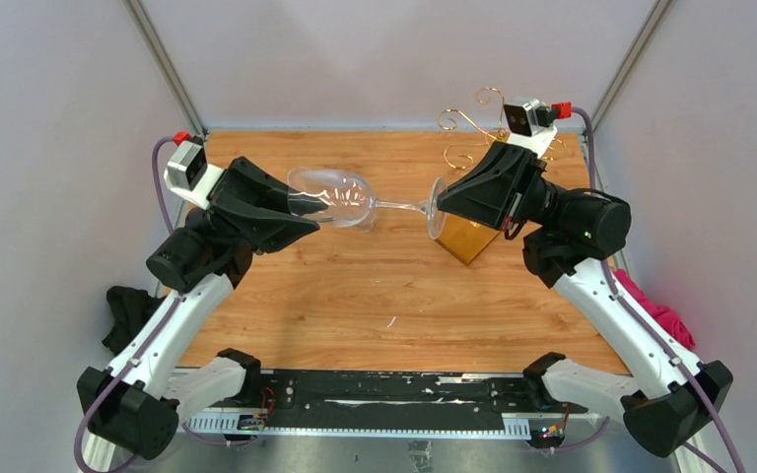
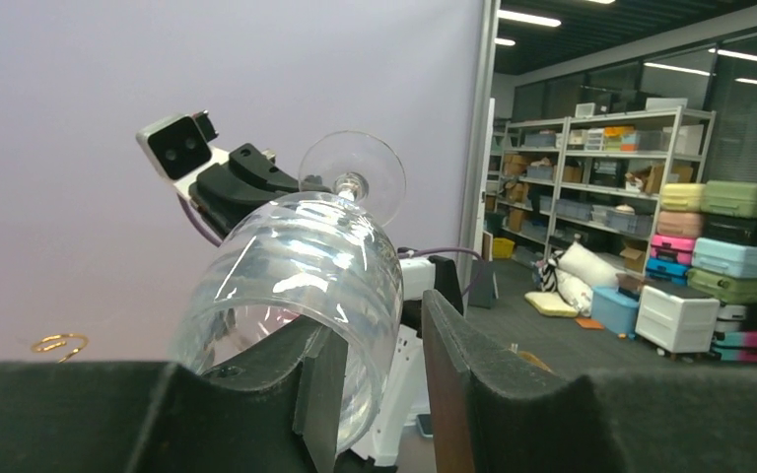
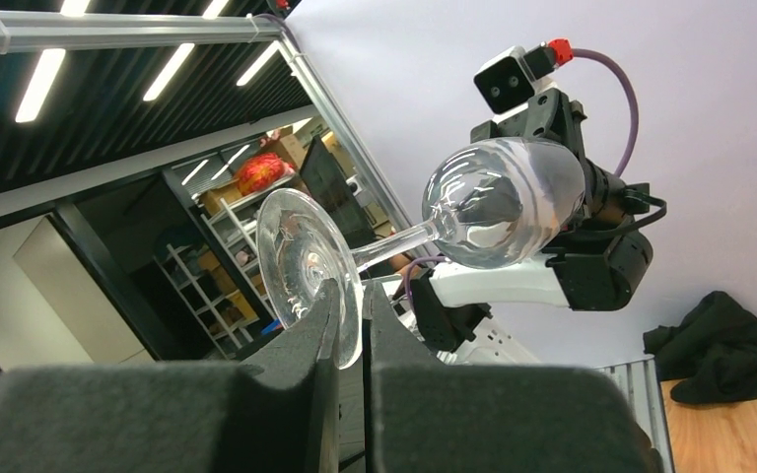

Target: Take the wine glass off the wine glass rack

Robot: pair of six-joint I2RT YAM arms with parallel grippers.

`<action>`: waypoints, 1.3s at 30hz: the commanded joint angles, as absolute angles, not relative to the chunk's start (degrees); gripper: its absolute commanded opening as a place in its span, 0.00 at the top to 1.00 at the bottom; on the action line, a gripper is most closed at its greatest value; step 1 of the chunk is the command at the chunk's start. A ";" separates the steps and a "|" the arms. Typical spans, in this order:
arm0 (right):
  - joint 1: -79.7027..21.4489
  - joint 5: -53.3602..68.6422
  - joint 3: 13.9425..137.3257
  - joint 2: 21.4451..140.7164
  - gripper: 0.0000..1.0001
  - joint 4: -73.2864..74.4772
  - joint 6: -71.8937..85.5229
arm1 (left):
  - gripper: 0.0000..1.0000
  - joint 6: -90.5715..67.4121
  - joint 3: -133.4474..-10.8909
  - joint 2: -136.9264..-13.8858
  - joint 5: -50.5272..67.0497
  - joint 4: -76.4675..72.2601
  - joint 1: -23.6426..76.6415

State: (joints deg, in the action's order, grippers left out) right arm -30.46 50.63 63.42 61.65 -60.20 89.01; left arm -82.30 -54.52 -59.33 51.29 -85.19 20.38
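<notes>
The clear wine glass (image 1: 340, 197) hangs level above the wooden table (image 1: 355, 296), between my two grippers. My right gripper (image 1: 441, 207) is shut on the rim of its round foot (image 3: 301, 261); the jaws pinch the disc edge (image 3: 363, 291). My left gripper (image 1: 306, 215) is open at the bowl's mouth: one finger (image 2: 306, 355) is inside the bowl (image 2: 296, 276), the other (image 2: 453, 345) is outside, with a gap to the glass. The gold wire wine glass rack (image 1: 473, 123) stands behind the right arm; its amber base (image 1: 468, 239) shows below the gripper.
A black cloth (image 1: 123, 315) lies off the table's left edge and a pink cloth (image 1: 660, 310) off the right edge. Grey enclosure walls with metal posts (image 1: 163, 59) close the back and sides.
</notes>
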 commanded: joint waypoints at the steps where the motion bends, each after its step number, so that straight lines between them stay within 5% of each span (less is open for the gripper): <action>1: -32.19 49.22 62.43 64.98 1.00 -55.28 83.80 | 0.63 -84.33 -55.06 -57.18 51.12 -90.35 21.53; 11: -35.39 48.96 63.95 66.42 1.00 -52.47 80.68 | 0.66 -82.58 -54.28 -56.58 50.99 -86.32 21.53; 21: -38.50 48.52 64.89 69.50 1.00 -51.39 79.01 | 0.96 -76.80 -53.73 -51.90 51.50 -75.08 21.53; 34: -39.11 48.34 65.94 68.65 1.00 -47.29 76.04 | 1.00 -50.95 -55.54 -41.99 43.80 -31.40 21.53; 39: -39.19 48.43 66.50 67.58 0.75 -46.08 75.24 | 1.00 -48.26 -55.81 -36.47 36.79 -23.38 21.53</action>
State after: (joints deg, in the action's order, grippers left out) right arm -38.22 45.21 66.61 66.19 -54.92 83.18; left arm -55.99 -55.18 -37.71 43.77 -35.88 21.43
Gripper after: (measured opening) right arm 0.199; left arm 0.319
